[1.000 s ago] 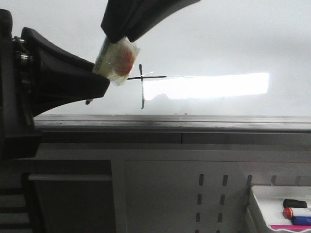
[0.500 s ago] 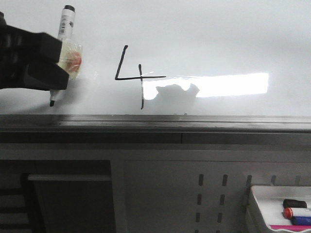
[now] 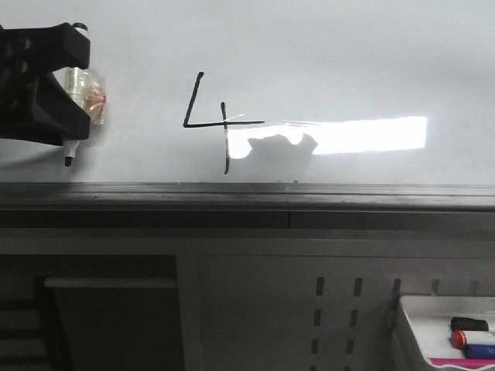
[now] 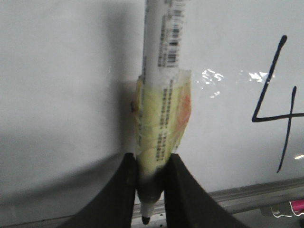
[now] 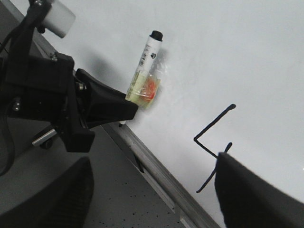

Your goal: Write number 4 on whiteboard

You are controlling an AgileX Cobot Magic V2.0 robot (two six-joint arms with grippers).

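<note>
The number 4 (image 3: 209, 124) stands in thin black strokes on the whiteboard (image 3: 348, 62), left of a bright glare. My left gripper (image 3: 76, 93) is well left of it, shut on a white marker (image 3: 87, 100) wrapped in yellowish tape, black tip down near the ledge (image 3: 247, 197). In the left wrist view the fingers (image 4: 183, 194) clamp the marker (image 4: 161, 118) just above its tip, with the 4 (image 4: 268, 78) beside it. The right wrist view shows the marker (image 5: 145, 61), the left gripper (image 5: 128, 107) and the 4 (image 5: 213, 122). My right gripper (image 5: 152, 204) is open and empty.
A small white tray (image 3: 410, 332) with several markers sits low at the right, below the board. A grey perforated panel (image 3: 271, 309) lies under the ledge. A dark silhouette reflects in the glare (image 3: 282, 147).
My left gripper, which covered the 4's left side a second ago, has moved left along the board with the marker. The whole 4 now shows.
</note>
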